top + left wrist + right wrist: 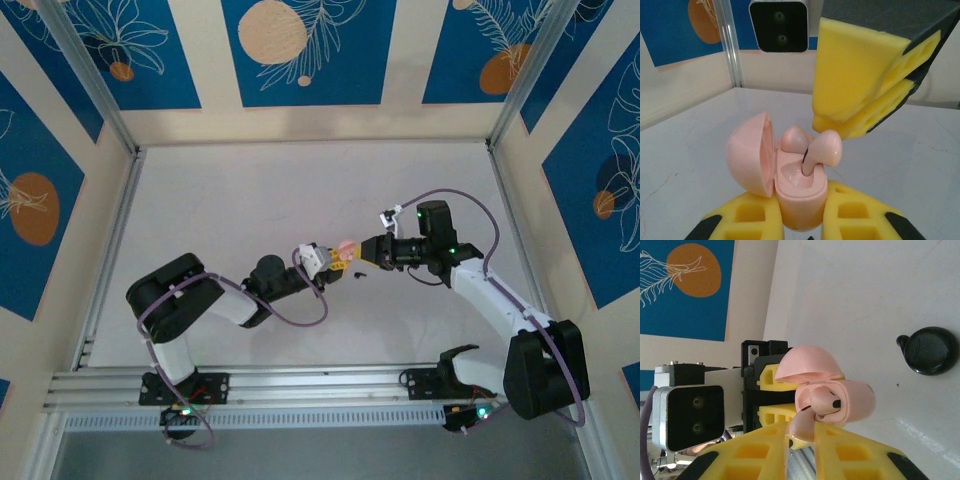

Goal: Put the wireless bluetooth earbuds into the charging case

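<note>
Left claw [800, 222]: closed around the base of the pink case [797, 185], gripping it low in the centre of the left wrist view, off the counter [300, 190].
Lid [752, 152]: swung open to the left of the frame, clear of my path.
Right claw [800, 440]: pinched narrowly on the earbud [822, 150], with nothing else in it.
Earbud: centre of the frame, stem tip in the near pocket, head tilted up and right, not seated.
Second earbud [792, 139]: sits in the far pocket, just behind.
Black case [930, 350]: lies on the counter, right edge of the right wrist view, well apart.
Step in hand, as I judge: straighten the stem to the pocket's line, press gently, brace the case firmly, and release only once the head sits flush.
Watch: I must not nudge the seated earbud.
</note>
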{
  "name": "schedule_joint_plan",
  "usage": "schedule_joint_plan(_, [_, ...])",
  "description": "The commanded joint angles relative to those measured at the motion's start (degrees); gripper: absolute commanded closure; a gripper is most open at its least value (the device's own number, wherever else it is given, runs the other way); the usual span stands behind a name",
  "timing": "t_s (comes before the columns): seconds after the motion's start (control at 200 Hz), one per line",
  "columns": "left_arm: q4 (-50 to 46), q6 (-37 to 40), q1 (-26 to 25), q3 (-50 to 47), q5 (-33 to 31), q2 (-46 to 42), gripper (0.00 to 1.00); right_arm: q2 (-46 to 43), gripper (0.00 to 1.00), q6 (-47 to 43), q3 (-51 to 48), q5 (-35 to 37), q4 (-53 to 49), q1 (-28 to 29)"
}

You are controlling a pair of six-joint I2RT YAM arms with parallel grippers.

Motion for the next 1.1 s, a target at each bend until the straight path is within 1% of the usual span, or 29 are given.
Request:
schedule_joint_plan(0.0, [3.19,0.45,-0.93,-0.38,0.73,-1.09,0.93,0.02,0.81,-0.51,-0.42,-2.45,-0.16,0.56])
schedule_joint_plan(0.385, [3.19,0.44,-1.00,-0.37,0.27,-1.34,0.93,0.19,0.84,-1.04,0.06,-2.03,-0.69,1.95])
schedule_joint_plan(0.835, [3.18,0.35,-0.94,-0.55,0.24,-1.60,0.93,1.24,0.84,-1.22,1.76,0.43,-0.81,4.23])
schedule_joint_plan(1.04, [3.19,0.36,-0.89,-0.64,0.18,-1.49,0.93,1.34,0.82,-1.75,2.66,1.16,-1.55,4.68])
schedule_joint_plan(1.095, [3.19,0.22,-0.93,-0.64,0.18,-1.51,0.93,1.25,0.80,-1.72,2.88,1.26,-1.74,4.70])
